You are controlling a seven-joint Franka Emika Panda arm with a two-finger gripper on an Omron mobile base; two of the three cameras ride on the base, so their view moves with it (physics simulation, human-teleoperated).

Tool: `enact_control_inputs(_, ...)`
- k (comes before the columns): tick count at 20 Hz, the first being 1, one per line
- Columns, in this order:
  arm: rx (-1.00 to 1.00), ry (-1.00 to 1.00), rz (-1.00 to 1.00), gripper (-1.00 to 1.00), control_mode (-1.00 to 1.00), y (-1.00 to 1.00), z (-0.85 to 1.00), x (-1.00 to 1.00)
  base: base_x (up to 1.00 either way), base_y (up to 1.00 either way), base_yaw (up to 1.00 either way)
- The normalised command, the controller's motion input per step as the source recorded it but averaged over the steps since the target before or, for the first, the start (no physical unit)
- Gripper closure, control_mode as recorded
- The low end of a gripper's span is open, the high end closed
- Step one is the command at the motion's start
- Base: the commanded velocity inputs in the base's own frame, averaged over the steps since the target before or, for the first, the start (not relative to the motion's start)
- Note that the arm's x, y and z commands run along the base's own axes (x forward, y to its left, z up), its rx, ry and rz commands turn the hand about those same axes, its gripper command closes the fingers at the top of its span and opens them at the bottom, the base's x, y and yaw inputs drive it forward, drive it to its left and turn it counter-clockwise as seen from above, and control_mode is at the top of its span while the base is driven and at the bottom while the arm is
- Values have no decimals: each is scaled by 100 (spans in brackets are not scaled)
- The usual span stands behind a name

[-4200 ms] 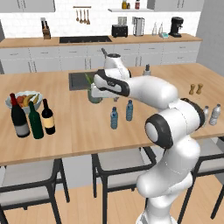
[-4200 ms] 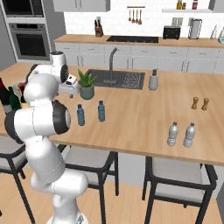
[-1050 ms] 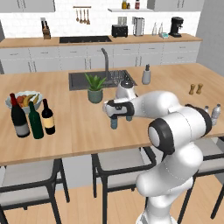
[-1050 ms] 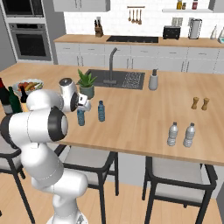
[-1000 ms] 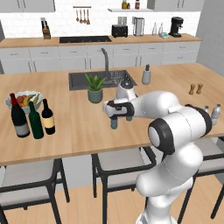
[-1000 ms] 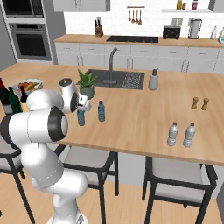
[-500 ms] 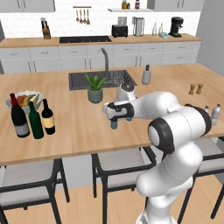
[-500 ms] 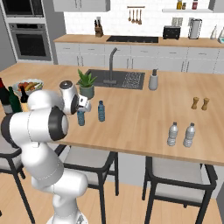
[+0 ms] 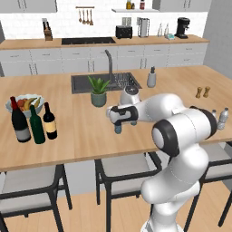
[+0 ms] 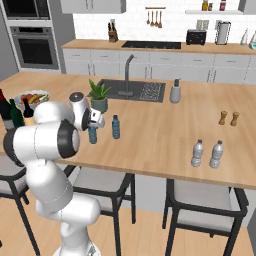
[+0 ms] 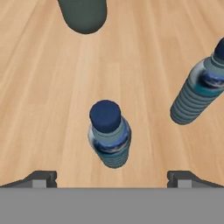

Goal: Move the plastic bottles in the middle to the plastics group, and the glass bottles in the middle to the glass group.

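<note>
- Lower now, my gripper [image 11: 112, 177] hangs wide open over one blue bottle [image 11: 109, 133].
- Bare counter [image 11: 48, 109] around; second blue bottle [image 11: 199, 89] stands apart.

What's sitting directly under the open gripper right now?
A small blue plastic bottle stands upright on the wooden counter below the gripper, whose jaws are spread wide and clear of it. A second blue bottle stands beside it. The first bottle's base is in view on the counter.
</note>
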Motion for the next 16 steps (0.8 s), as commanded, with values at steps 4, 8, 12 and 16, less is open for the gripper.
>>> enact_control_inputs(4, 0, 0, 0, -100, -100, 5, -11, 10, 0, 0, 0)
enact_control_inputs(8, 0, 0, 0, -100, -100, 1, -2, 10, 0, 0, 0)
enact_control_inputs(12, 0, 0, 0, -100, -100, 0, -8, 8, 0, 0, 0)
enact_control_inputs(16, 0, 0, 0, -100, -100, 0, -12, 4, 0, 0, 0)
